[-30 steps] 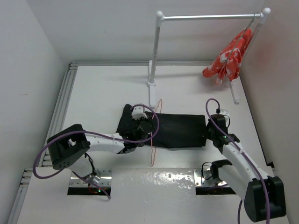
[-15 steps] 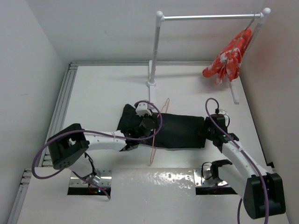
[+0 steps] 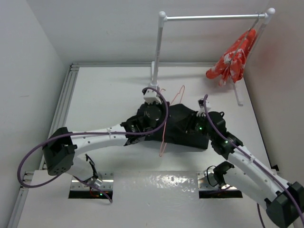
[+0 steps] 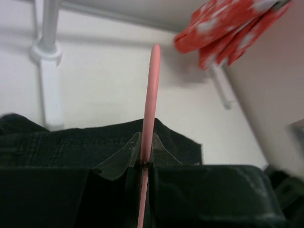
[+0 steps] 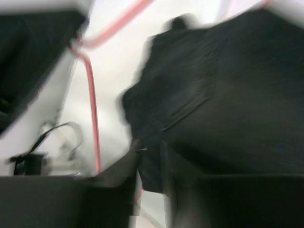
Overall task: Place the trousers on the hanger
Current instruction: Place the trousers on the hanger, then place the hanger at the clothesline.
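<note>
1. Top external view: the trousers [image 3: 183,135] are above the centre of the bench [image 3: 104,95]. A second ago they lay flat as a long strip from 9 to 3 o'clock; now the hanger lifts them up off the bench, draped over it.
2. The hanger [image 3: 163,142] has also moved. It has gone toward 1 o'clock, closer to the rack [image 3: 209,17], and its hook now leans toward 2 o'clock.
3. The left tool [image 3: 162,119] is clamped on the hanger wire. In the left wrist view the left tool [image 4: 145,161] pinches the pink hanger [image 4: 151,95], which stands up above the trousers [image 4: 71,142].
4. The right tool [image 3: 192,128] has come in from 3 o'clock, onto the trousers' end. In the right wrist view the picture is blurred: the right tool [image 5: 151,164] is at the edge of the trousers [image 5: 228,104], near the hanger [image 5: 92,118], but I cannot tell whether it is apart or gripping cloth.
5. My judgement: the arms are feeding the cloth through the hanger, and this step is not yet finished, though most of the trousers are raised off the bench.
6. The orange-red cloth [image 3: 232,61] hangs on the rack at 1 o'clock, well apart.
</note>
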